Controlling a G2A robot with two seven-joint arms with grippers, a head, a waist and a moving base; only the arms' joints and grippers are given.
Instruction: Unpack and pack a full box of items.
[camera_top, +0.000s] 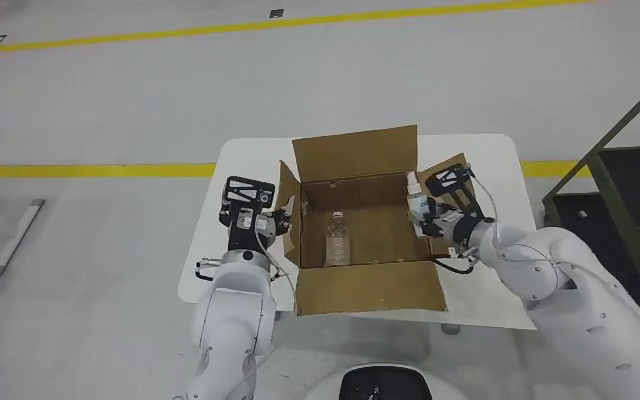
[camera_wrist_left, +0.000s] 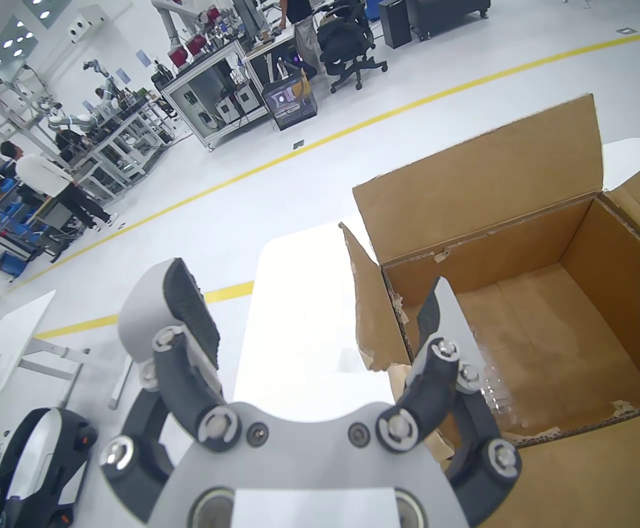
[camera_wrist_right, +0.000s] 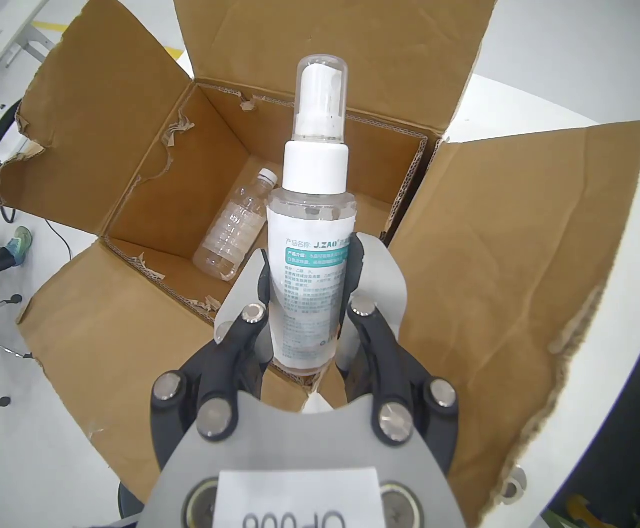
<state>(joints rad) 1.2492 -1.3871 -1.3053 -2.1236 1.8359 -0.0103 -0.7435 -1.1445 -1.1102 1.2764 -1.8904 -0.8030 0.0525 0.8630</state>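
Observation:
An open cardboard box (camera_top: 375, 160) stands on the white table (camera_top: 490, 160), all flaps folded out. A clear plastic water bottle (camera_top: 338, 240) (camera_wrist_right: 232, 227) lies on the box floor. My right gripper (camera_top: 417, 212) (camera_wrist_right: 310, 267) is shut on a clear spray bottle (camera_top: 412, 190) (camera_wrist_right: 312, 240) with a white collar and transparent cap, held over the box's right wall. My left gripper (camera_top: 272, 212) (camera_wrist_left: 310, 320) hangs open and empty at the box's left wall (camera_wrist_left: 375, 310), one finger (camera_wrist_left: 437, 320) over the box edge, the other (camera_wrist_left: 187, 310) above the table.
The table edge (camera_top: 200, 270) runs close behind my left arm. A dark metal frame (camera_top: 600, 190) stands beyond the table's right end. Bare table surface (camera_wrist_left: 295, 320) lies left of the box.

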